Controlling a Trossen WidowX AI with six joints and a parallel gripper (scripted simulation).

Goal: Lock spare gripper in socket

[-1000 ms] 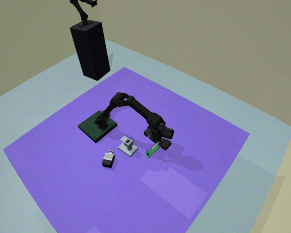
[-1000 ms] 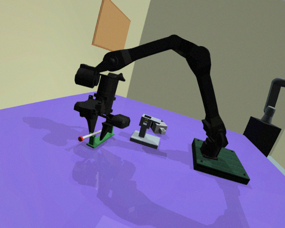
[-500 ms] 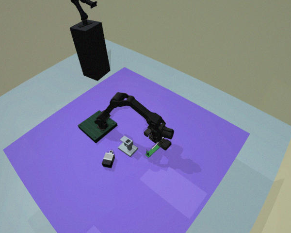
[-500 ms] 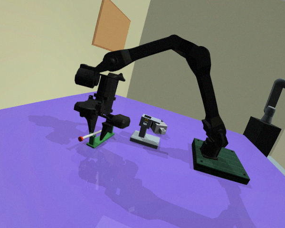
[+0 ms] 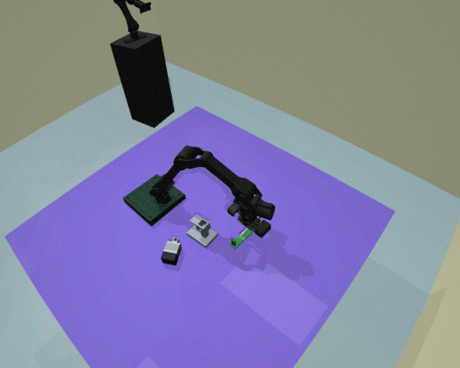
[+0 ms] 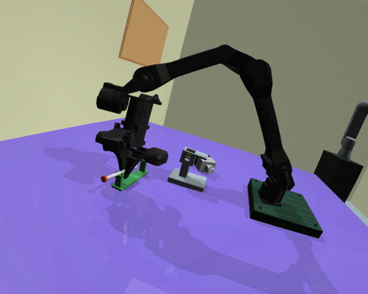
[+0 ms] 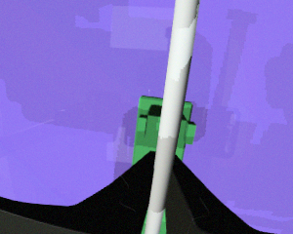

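The lock pin (image 5: 244,231) (image 6: 114,174) (image 7: 183,49), a white rod with a red head, lies along the green cradle (image 5: 243,238) (image 6: 135,179) (image 7: 146,138), with its head beyond one end. My gripper (image 6: 125,173) (image 7: 161,159) points down over the cradle, its fingers shut on the pin from both sides. The pin's exact contact with the cradle's posts is partly hidden. The grey mount (image 5: 209,238) (image 6: 187,180) stands upright between the cradle and the arm's base, its socket free of the pin. The spare gripper (image 5: 172,251) (image 6: 205,165), a light and dark block with a holed spigot, lies beside the mount.
The arm's dark green base plate (image 5: 137,198) (image 6: 292,215) lies beyond the mount on the purple mat (image 5: 115,285) (image 6: 67,253). A black pedestal (image 5: 145,83) (image 6: 336,174) with another arm stands off the mat.
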